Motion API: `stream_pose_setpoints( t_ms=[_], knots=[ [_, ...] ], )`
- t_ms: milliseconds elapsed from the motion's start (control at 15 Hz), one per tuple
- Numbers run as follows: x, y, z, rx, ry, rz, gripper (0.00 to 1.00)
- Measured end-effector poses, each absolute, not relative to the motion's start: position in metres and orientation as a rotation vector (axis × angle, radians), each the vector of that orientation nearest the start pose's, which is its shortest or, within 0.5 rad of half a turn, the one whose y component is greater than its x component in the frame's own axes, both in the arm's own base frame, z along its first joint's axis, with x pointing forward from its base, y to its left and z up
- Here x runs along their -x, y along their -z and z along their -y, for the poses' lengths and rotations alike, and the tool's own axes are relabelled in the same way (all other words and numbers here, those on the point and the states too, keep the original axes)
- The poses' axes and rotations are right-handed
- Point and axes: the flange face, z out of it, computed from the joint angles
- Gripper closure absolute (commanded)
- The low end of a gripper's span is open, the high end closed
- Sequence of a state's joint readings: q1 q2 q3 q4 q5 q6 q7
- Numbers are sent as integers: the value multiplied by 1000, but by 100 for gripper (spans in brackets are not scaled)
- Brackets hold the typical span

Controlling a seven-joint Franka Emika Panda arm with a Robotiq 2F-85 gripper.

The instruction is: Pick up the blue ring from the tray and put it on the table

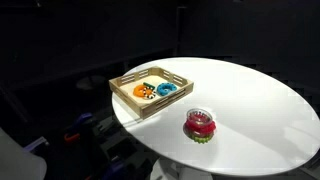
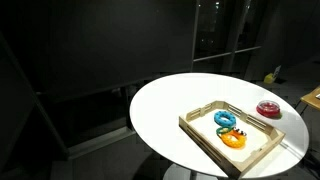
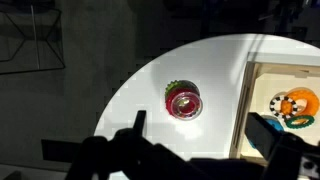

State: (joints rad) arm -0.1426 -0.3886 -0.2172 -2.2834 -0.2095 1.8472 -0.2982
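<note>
The blue ring (image 1: 166,90) lies in the wooden tray (image 1: 125,100), next to an orange ring; all three also show in an exterior view, the blue ring (image 2: 225,119), the tray (image 2: 205,135) and the orange ring (image 2: 232,139). The tray sits on the round white table (image 1: 250,110). My gripper (image 3: 200,130) shows only in the wrist view, open and empty, high above the table beside the tray's edge (image 3: 247,100). There the orange ring (image 3: 293,106) is visible; the blue ring is not clearly seen, around my right finger.
A red-pink ring on a green base (image 1: 201,124) stands on the table outside the tray, also in the wrist view (image 3: 184,101), between my fingers' span but far below. The surroundings are dark. The table edge (image 3: 120,100) curves at the left.
</note>
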Motion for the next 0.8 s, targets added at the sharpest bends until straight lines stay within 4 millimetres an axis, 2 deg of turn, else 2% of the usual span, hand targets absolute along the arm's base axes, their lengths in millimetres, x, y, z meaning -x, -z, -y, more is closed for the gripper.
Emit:
stream_pose_setpoints(
  t_ms=[533, 800],
  knots=[
    [-397, -497, 173, 3234, -143, 32, 0],
    [-404, -494, 159, 3240, -155, 53, 0]
  ],
)
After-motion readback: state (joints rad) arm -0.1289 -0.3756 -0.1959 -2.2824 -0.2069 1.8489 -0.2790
